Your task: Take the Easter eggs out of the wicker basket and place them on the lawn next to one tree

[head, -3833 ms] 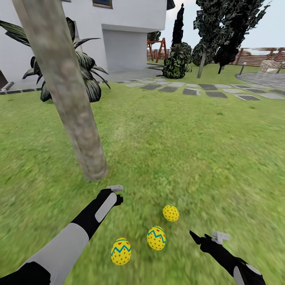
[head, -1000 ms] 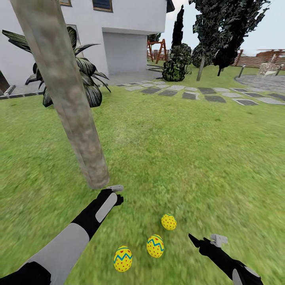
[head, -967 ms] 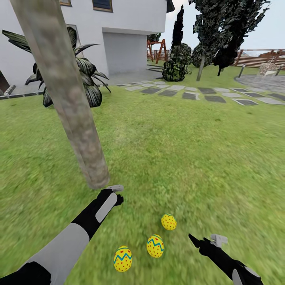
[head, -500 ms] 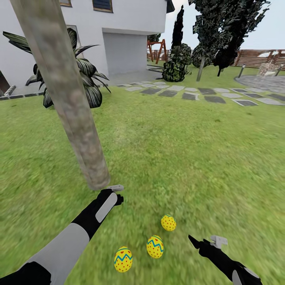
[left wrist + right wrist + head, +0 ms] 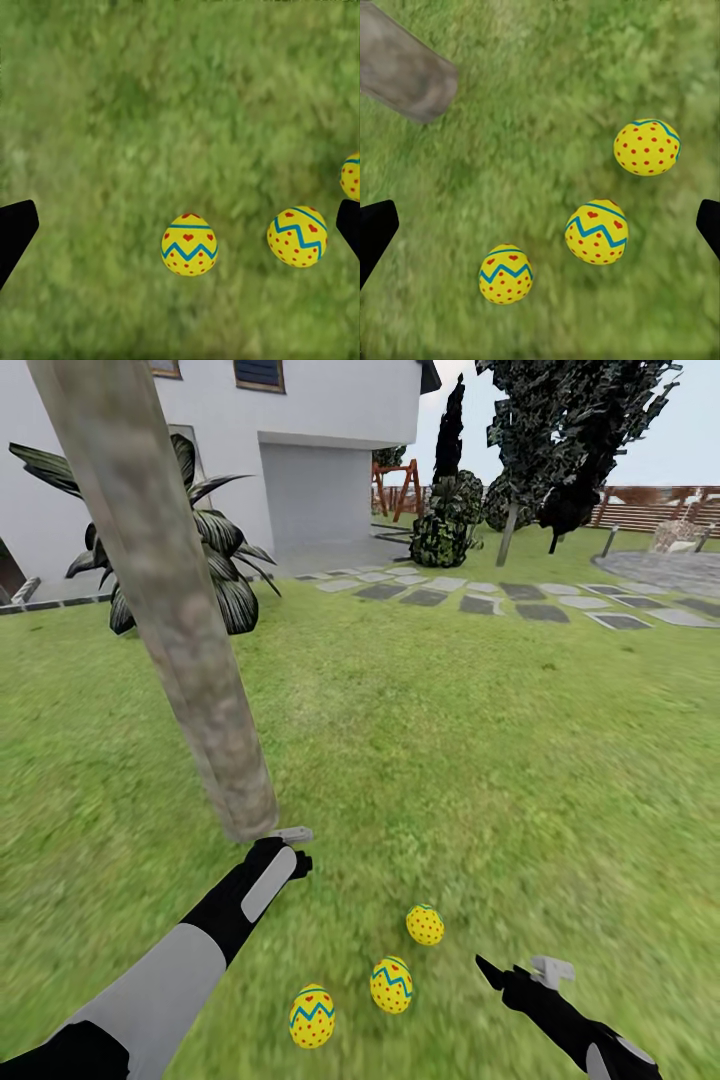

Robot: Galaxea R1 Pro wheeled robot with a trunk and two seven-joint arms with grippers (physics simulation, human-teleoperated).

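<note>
Three Easter eggs lie on the lawn (image 5: 480, 760) near the foot of the tree (image 5: 190, 650): one (image 5: 312, 1017) nearest me, one (image 5: 392, 984) in the middle, one (image 5: 425, 925) farthest. My left gripper (image 5: 287, 857) hovers just in front of the trunk's base, left of the eggs. My right gripper (image 5: 492, 970) hangs right of them. In the left wrist view the fingertips (image 5: 15, 232) stand wide apart above the eggs (image 5: 189, 244). The right wrist view shows fingertips (image 5: 375, 229) equally spread over the eggs (image 5: 597, 231) and the trunk (image 5: 405, 71). The wicker basket is out of view.
A low broad-leaved dark plant (image 5: 215, 575) grows behind the trunk. A white house with a garage door (image 5: 315, 485) stands at the back. A grey stepping-stone path (image 5: 500, 595) crosses the far lawn, with dark conical trees (image 5: 560, 440) beyond it.
The whole picture has shifted slightly, so the camera moved a little. The eggs lie in the same spots on the grass and both arms hold their poses.
</note>
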